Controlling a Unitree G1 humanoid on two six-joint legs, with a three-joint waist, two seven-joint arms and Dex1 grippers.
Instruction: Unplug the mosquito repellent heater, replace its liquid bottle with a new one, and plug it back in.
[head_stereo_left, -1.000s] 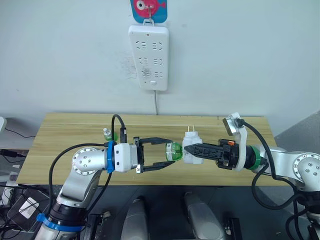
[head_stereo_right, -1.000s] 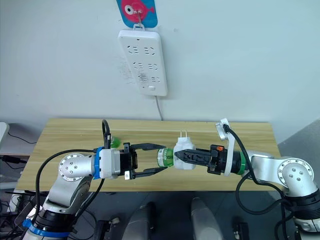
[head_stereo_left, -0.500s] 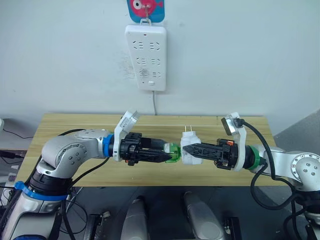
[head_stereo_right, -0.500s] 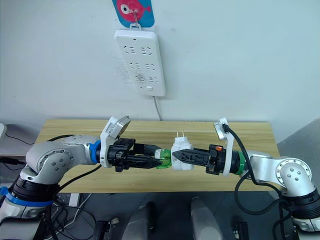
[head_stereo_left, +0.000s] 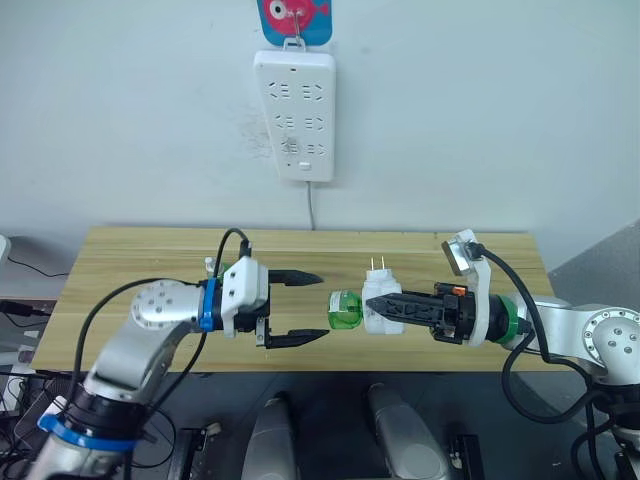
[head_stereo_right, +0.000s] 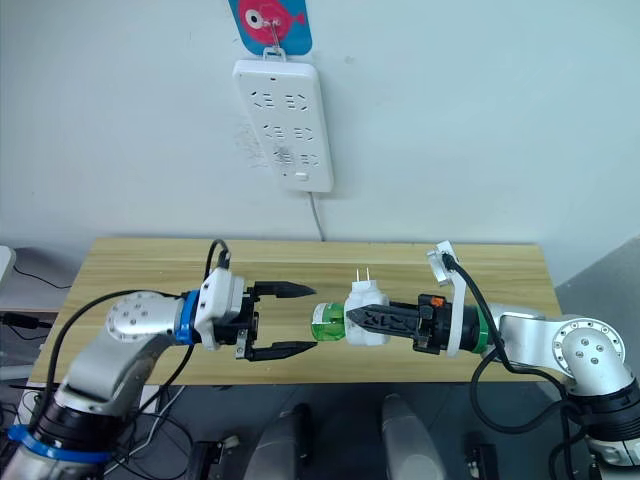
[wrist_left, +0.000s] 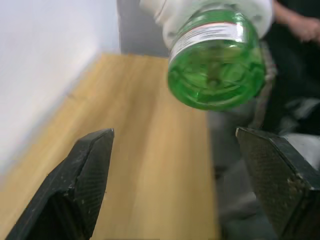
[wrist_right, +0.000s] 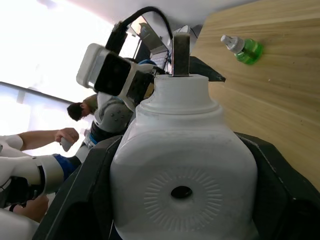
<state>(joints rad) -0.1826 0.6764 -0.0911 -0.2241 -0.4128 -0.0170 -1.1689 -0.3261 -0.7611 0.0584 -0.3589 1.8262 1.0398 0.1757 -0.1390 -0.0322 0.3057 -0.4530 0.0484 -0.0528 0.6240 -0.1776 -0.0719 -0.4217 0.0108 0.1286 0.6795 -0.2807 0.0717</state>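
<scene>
The white mosquito repellent heater (head_stereo_left: 381, 299) is held above the table's front edge, prongs up, with my right gripper (head_stereo_left: 373, 303) shut on it. A green liquid bottle (head_stereo_left: 345, 308) sticks out of the heater toward my left arm; the left wrist view looks at its round base (wrist_left: 216, 65). My left gripper (head_stereo_left: 312, 308) is open just short of the bottle, one finger above and one below its line, touching nothing. In the right wrist view the heater (wrist_right: 182, 170) shows its vent hole. A second green bottle (wrist_right: 243, 49) lies on the table behind my left arm.
A long white power strip (head_stereo_left: 297, 115) hangs on the wall above the wooden table (head_stereo_left: 130, 260), its cord running down behind the table. A person (wrist_right: 82, 107) is in the background of the right wrist view.
Half a second ago my left gripper was shut on the green bottle. It has since opened and drawn back a little to the left. The bottle stays in the heater, which the right gripper still holds.
</scene>
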